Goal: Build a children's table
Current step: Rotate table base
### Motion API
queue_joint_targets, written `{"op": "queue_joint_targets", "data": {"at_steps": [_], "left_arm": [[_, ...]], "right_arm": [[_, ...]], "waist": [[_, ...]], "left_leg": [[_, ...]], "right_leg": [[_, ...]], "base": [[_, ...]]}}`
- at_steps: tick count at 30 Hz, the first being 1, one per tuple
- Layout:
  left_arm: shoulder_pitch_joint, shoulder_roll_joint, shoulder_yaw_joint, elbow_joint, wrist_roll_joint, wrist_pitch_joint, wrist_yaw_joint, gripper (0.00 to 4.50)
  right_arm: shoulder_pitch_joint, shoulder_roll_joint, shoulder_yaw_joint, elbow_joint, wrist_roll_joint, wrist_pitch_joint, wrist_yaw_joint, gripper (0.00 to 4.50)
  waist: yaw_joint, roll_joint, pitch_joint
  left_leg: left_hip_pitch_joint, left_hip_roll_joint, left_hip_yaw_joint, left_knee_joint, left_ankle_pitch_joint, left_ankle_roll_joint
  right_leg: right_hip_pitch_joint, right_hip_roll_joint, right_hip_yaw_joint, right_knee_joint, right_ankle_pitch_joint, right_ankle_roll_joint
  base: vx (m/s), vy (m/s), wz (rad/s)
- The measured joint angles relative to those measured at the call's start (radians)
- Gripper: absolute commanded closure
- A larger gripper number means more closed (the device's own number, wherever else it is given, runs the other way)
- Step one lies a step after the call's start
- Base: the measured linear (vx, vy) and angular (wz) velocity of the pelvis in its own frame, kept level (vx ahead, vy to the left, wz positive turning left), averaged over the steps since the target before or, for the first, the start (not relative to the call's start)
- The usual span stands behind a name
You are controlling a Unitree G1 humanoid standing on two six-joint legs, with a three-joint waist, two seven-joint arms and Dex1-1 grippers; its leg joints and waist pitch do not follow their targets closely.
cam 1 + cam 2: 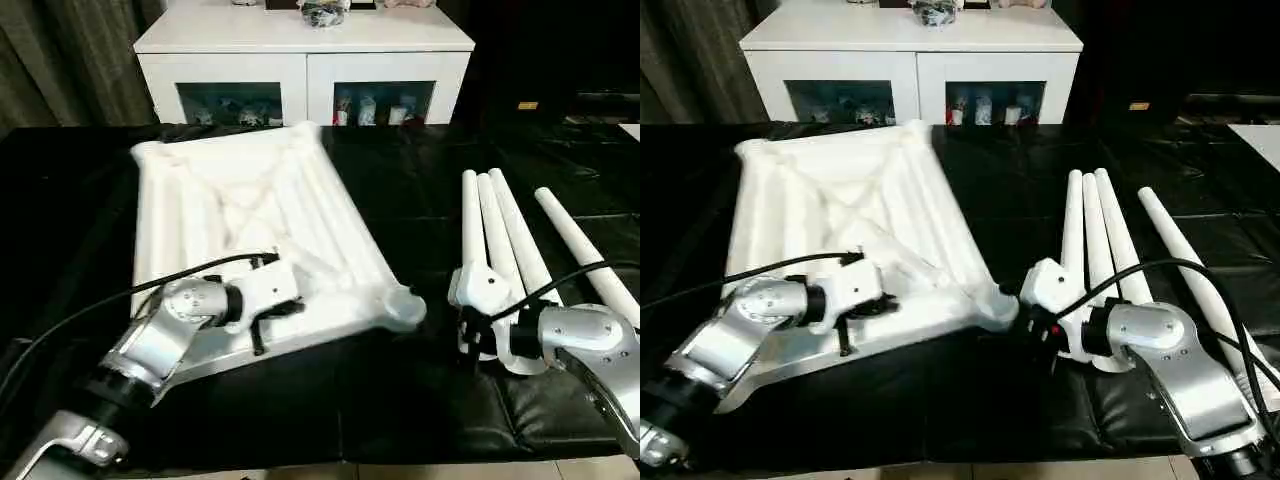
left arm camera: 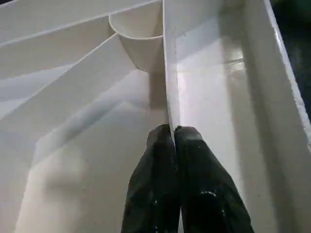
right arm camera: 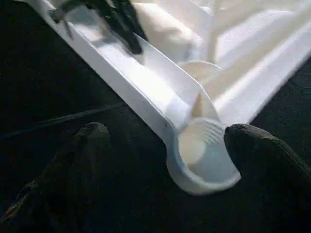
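Note:
The children's table top [image 1: 250,210] lies upside down on the black-covered work table, its ribbed X-braced underside facing up. My left gripper [image 2: 172,131] is shut on a thin upright rib [image 2: 167,73] near the top's front edge, just short of a round socket [image 2: 141,39]. Four white tube legs [image 1: 500,230] lie side by side on the right. My right gripper [image 3: 167,131] stands open just in front of the top's front-right corner socket [image 3: 201,155], one finger on each side and nothing held.
A white cabinet with glass doors [image 1: 305,45] stands behind the work table. Black cover [image 1: 400,400] stretches between the table top and the front edge. Cables run along both of my forearms.

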Motion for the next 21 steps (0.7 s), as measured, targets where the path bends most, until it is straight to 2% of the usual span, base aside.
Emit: {"op": "queue_joint_targets", "data": {"at_steps": [10,16,21], "left_arm": [[0.046,0.023,0.013,-0.081,0.012,0.031,0.014,4.46],[0.067,0.023,0.013,-0.132,0.025,0.081,0.034,4.46],[0.067,0.022,0.01,-0.139,0.032,0.087,0.04,4.46]], "right_arm": [[-0.005,0.014,0.0,0.01,-0.018,-0.005,-0.018,0.32],[-0.037,0.027,0.0,0.04,-0.026,-0.017,-0.033,0.32],[-0.042,0.031,0.0,0.04,-0.03,-0.02,-0.037,0.32]], "waist": [[0.0,0.0,0.0],[0.0,0.0,0.0],[0.002,0.0,0.0]], "left_leg": [[-0.002,0.0,0.001,-0.001,0.002,0.005],[-0.001,0.0,0.001,-0.002,0.002,0.004],[-0.001,0.0,0.001,-0.002,0.002,0.005]], "right_leg": [[0.0,0.0,0.0,-0.005,0.0,0.001],[0.0,0.0,0.0,-0.005,0.0,0.001],[0.0,0.0,0.0,-0.005,0.0,0.001]], "base": [[0.0,0.0,0.0],[0.0,0.0,0.0],[0.0,0.0,0.0]]}}
